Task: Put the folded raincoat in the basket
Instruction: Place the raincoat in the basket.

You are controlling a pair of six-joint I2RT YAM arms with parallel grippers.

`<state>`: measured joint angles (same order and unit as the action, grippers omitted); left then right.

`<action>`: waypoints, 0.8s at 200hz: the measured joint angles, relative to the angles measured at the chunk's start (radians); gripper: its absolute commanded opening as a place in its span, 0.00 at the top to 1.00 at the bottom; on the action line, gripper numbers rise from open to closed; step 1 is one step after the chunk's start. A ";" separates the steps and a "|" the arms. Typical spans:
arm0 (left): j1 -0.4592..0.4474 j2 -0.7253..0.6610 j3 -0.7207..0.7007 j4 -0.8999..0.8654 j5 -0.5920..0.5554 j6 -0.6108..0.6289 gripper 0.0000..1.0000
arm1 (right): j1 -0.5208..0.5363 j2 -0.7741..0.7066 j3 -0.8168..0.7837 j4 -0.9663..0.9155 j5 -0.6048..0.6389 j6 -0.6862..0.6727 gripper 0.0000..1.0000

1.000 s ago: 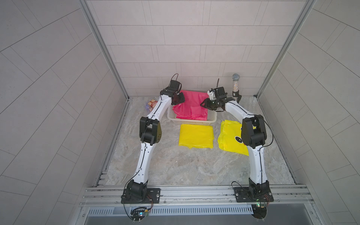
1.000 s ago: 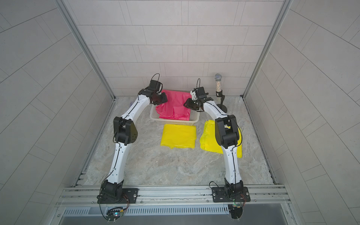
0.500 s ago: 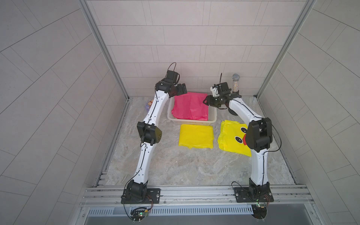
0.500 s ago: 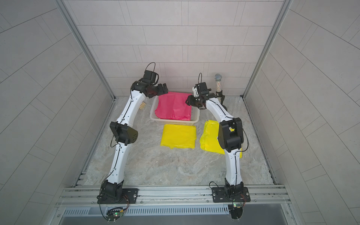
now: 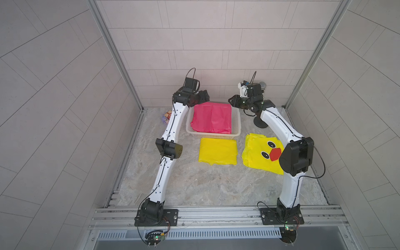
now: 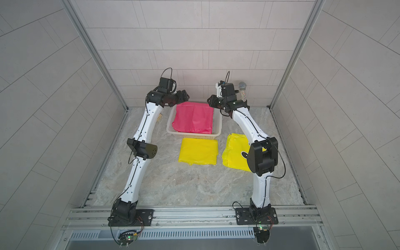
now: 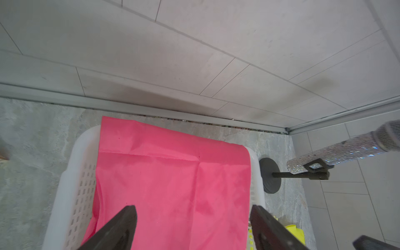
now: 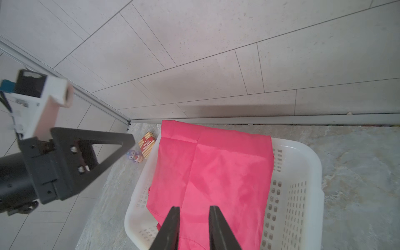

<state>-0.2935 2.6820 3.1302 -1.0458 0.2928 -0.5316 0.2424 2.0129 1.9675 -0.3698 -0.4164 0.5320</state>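
Note:
The folded pink raincoat (image 5: 211,118) (image 6: 193,118) lies flat inside the white perforated basket (image 5: 213,136) (image 6: 192,136), its far edge resting over the far rim. My left gripper (image 5: 204,97) (image 7: 193,208) hovers above the basket's far left corner, open wide with nothing between its fingers. Above the far right corner my right gripper (image 5: 231,101) (image 8: 194,208) hangs with a narrow gap between its fingers, holding nothing. Both wrist views look down on the raincoat (image 7: 173,184) (image 8: 216,173) and the basket (image 7: 71,184) (image 8: 303,173).
A plain yellow folded raincoat (image 5: 217,151) lies just in front of the basket. To its right is a yellow one with a duck face (image 5: 262,151). A glittery microphone on a stand (image 5: 263,85) is at the back right. A small box and toy (image 5: 166,115) sit at the back left.
Both grippers let go of the pink raincoat, rose from the basket and moved back toward its far rim. The left jaws spread wide; the right jaws narrowed.

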 measured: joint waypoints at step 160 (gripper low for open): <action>0.049 0.236 -0.010 0.177 0.096 -0.101 0.21 | -0.001 0.305 0.072 0.081 -0.029 0.048 0.70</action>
<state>-0.2447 2.9177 3.1207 -0.8692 0.3889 -0.6323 0.2413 2.3177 2.0399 -0.2886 -0.4450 0.5804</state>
